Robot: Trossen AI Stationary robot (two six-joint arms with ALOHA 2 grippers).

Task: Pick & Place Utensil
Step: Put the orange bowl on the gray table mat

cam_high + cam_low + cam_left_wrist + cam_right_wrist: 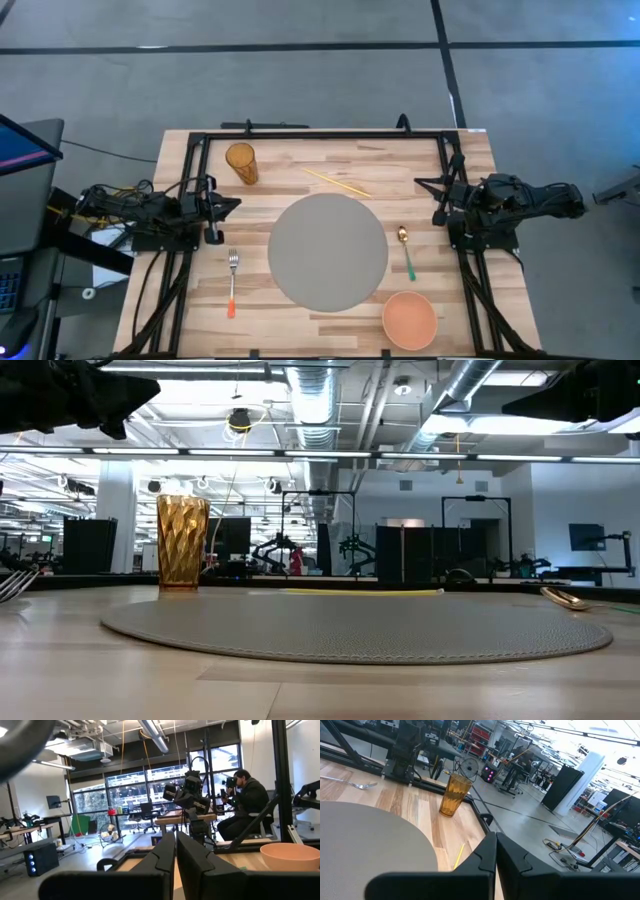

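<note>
A fork with an orange handle [232, 283] lies flat on the table left of the round grey placemat [327, 252]. A spoon with a green handle [405, 252] lies right of the mat, and its bowl shows in the low view [565, 598]. My left gripper [228, 207] hovers shut near the table's left edge, above and beyond the fork. My right gripper [436, 203] hovers shut near the right edge, beyond the spoon. Each wrist view shows its own fingers closed together: the left gripper [176, 856] and the right gripper [496, 854]. The right wrist view also shows the fork [351, 782].
An amber ribbed cup [241, 162] stands at the far left of the table, and yellow chopsticks [336, 182] lie beyond the mat. A salmon bowl [409, 319] sits at the near right. A black frame [320, 136] rims the table. A person [247, 800] sits in the room beyond.
</note>
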